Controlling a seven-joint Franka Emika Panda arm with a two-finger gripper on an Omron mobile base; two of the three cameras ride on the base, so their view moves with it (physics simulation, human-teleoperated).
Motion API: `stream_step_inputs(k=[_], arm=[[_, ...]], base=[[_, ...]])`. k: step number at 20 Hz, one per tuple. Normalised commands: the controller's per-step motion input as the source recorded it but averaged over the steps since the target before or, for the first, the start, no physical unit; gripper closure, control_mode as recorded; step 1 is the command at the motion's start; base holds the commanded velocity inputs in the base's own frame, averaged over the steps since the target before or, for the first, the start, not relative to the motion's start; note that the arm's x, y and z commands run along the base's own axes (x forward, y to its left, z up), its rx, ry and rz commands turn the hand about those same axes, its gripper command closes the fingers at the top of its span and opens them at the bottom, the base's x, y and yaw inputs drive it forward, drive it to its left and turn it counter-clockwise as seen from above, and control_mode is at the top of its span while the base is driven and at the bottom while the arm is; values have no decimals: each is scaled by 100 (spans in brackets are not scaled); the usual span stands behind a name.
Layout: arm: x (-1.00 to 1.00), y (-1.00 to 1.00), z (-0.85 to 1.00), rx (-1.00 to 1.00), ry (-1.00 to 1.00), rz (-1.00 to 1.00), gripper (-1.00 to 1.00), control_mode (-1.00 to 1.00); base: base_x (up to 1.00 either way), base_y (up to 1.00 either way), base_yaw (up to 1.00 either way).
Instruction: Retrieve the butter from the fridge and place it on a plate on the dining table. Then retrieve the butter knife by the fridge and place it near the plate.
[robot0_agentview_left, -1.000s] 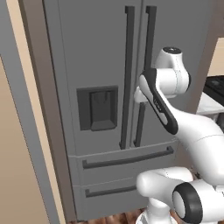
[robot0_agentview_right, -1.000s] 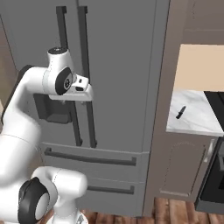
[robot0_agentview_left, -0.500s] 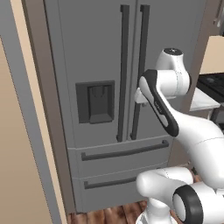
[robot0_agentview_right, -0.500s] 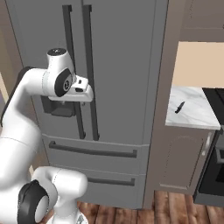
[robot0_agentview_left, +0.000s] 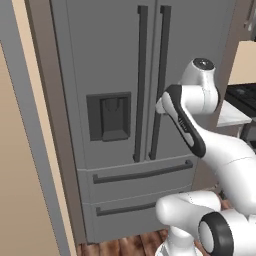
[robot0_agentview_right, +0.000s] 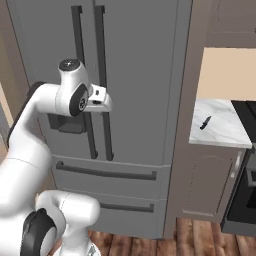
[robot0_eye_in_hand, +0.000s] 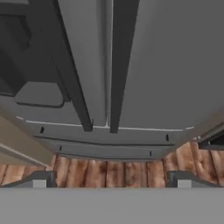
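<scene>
Since a second ago the base has barely moved, so the fridge (robot0_agentview_left: 135, 100) looks about the same size in both base views while the arm has shifted slightly. Fingertips (robot0_eye_in_hand: 39, 180) stand wide apart with nothing between them; the gripper (robot0_eye_in_hand: 111, 181) looks down the closed doors at the two long dark handles (robot0_eye_in_hand: 118, 61), the lower drawers and the wooden floor (robot0_eye_in_hand: 109, 170). Seen from the right base view, the gripper (robot0_agentview_right: 102, 99) hangs just in front of those handles, near but apart. Beside the fridge, a small dark butter knife (robot0_agentview_right: 205, 122) lies on the marble counter (robot0_agentview_right: 220, 130).
</scene>
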Motion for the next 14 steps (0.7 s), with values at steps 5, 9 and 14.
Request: stream_step_inputs(k=[5,9,14], arm=[[66,-13,0,5,-21,-1,-100,-100],[64,0,0,0,-16,-1,-100,-100],[46,8,0,0,-4,0,-100,-100]], base=[[0,0,0],[0,0,0],[0,0,0]])
